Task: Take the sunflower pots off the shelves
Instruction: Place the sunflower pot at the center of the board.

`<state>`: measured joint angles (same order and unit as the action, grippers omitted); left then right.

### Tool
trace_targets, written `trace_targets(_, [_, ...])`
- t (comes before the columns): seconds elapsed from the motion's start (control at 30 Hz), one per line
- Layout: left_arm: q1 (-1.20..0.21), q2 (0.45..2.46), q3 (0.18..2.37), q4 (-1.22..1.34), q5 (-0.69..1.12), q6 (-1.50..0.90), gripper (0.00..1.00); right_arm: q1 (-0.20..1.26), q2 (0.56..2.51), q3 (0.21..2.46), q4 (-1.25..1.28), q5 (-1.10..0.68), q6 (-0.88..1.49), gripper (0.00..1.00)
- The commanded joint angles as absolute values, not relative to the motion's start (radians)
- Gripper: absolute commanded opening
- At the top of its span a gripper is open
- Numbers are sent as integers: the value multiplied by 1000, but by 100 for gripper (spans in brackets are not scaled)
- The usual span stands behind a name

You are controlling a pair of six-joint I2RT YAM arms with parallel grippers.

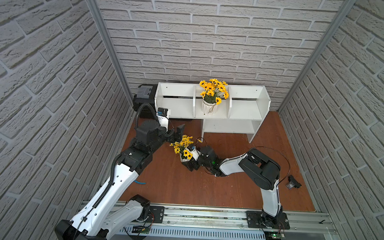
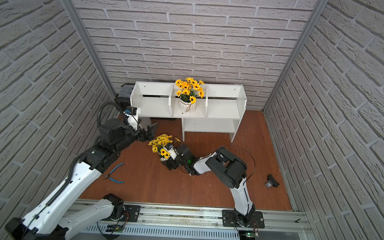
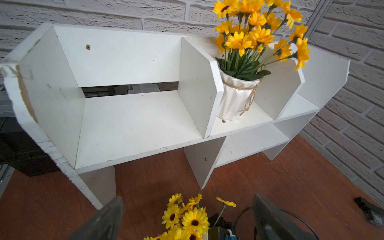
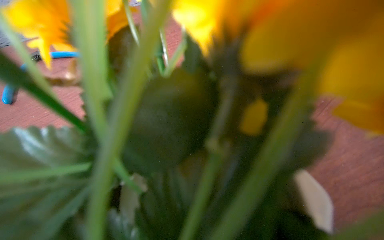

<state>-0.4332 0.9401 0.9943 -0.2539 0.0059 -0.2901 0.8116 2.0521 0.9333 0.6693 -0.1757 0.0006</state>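
**Inspector:** Condition of the pots?

**Assessor:** Both are white and ribbed, with yellow, dark-centred flowers. The shelf pot (image 1: 209, 106) stands upright in the middle compartment of the shelves (image 1: 242, 109), with twine round it. The bench pot (image 1: 184, 151) sits tilted on the bench (image 1: 206, 188), in front of the shelves.

**Inspector:** Tools?

**Assessor:** The left tool (image 1: 179, 133) is spread wide and empty, beside the bench pot's flowers. The right tool (image 1: 192, 166) is at that pot's body. Whether it grips, I cannot tell; its wrist view is blurred leaves.

**Inspector:** Surroundings?

**Assessor:** Brown wood, with blue-handled pliers (image 2: 115, 174) lying on it. Brick-pattern walls (image 1: 212, 36).
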Motion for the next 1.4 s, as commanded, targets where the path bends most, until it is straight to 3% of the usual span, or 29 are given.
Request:
trace_targets(0.0, [-433,931,982,-206,11,-293,98,820,2069,927,622,-164,22,48])
trace_targets(0.23, [-434,931,980,-208,10,-287,98,819,2024,907,614,-141,17,73])
trace_targets(0.27, [-435,931,980,-208,11,-286,98,819,2019,907,612,-141,15,83])
trace_targets(0.3, [-435,931,982,-209,11,-285,98,819,2015,907,611,-140,15,99])
trace_targets(0.93, [-434,928,985,-219,7,-275,98,828,1892,883,562,-138,2,100])
trace_targets(1.37, [-446,931,1017,-256,-34,-261,98,841,1577,818,375,-82,-30,100])
